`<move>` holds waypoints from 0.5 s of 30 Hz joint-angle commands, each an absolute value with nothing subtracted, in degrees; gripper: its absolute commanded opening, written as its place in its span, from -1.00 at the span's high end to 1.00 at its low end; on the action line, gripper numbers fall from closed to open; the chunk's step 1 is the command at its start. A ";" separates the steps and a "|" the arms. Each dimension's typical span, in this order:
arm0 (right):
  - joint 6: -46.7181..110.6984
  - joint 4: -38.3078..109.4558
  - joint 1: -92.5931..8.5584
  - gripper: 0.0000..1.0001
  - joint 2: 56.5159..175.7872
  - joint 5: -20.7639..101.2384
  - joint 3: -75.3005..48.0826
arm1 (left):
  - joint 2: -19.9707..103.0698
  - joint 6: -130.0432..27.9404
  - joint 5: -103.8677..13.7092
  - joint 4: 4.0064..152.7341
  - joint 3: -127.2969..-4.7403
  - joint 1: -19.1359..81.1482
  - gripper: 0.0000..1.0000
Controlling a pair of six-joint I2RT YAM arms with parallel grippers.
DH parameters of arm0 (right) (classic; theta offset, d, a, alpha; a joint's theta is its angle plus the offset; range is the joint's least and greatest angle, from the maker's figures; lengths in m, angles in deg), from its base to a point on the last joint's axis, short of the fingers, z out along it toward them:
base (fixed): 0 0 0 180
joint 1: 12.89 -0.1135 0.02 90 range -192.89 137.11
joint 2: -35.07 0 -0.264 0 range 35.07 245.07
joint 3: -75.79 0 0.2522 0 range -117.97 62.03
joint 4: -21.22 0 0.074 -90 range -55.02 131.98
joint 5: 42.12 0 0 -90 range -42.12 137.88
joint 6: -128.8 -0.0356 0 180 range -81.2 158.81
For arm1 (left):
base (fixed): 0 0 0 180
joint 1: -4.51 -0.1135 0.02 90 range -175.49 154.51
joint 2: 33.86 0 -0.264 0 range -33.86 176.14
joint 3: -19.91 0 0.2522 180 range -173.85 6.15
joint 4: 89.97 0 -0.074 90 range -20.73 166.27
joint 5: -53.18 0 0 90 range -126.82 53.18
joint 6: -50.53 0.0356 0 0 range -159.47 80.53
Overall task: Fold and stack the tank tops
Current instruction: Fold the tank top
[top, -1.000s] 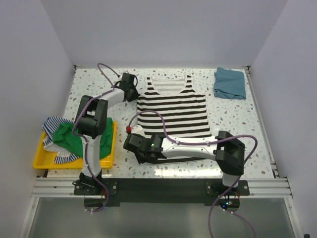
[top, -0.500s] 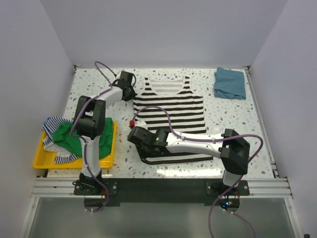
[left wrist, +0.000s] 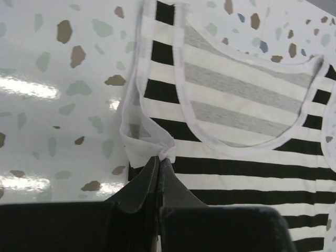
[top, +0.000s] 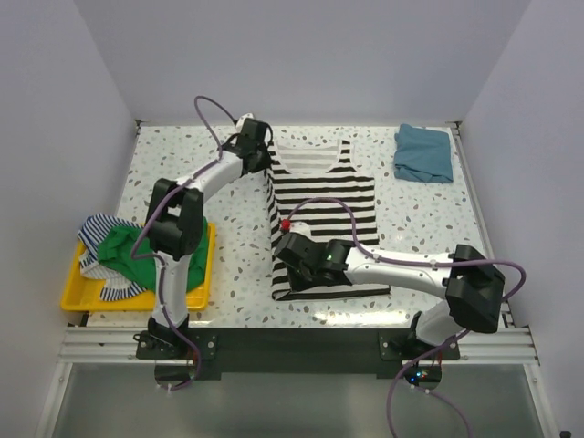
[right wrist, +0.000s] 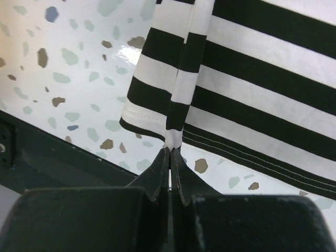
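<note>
The black-and-white striped tank top [top: 328,205] lies flat mid-table, neck to the far side, its left side folded in over the body. My left gripper [top: 265,170] is shut on its white armhole edge [left wrist: 157,148] at the upper left. My right gripper [top: 285,274] is shut on the lower left hem corner [right wrist: 175,134]. A folded teal-blue tank top [top: 423,152] lies at the far right. Green [top: 128,253] and thin blue-striped [top: 95,233] tank tops are heaped in a yellow tray [top: 82,298].
The yellow tray stands at the near left, beside the left arm's base. The white walls close the table on three sides. The right arm's cable [top: 338,205] arcs over the striped top.
Both grippers have moved to the right, carrying the striped top's left edge over its body. The top now looks narrower, with a straight left fold.
</note>
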State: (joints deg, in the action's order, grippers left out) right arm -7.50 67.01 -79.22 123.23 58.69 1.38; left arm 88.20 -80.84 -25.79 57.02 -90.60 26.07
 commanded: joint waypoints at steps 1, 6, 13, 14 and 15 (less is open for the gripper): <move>-11.20 64.69 -79.07 1.00 119.98 58.86 5.76 | 90.07 -81.13 -24.16 56.93 -94.92 28.67 1.00; -13.66 63.81 -79.07 1.00 116.73 61.14 10.69 | 93.32 -81.57 -24.34 55.88 -98.43 31.40 1.00; -16.21 62.40 -79.07 1.00 114.26 62.73 15.35 | 96.04 -81.75 -24.60 55.70 -100.99 34.38 1.00; -16.39 62.23 -78.99 1.00 114.26 62.73 15.70 | 96.48 -81.83 -24.60 55.70 -101.16 34.56 1.00; -16.48 61.96 -79.07 1.00 114.00 62.82 16.05 | 96.66 -81.75 -24.51 55.61 -101.42 34.83 1.00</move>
State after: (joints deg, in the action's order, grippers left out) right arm -14.06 63.82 -79.08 116.08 60.83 14.96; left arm 96.40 -80.90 -25.81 55.12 -98.23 34.20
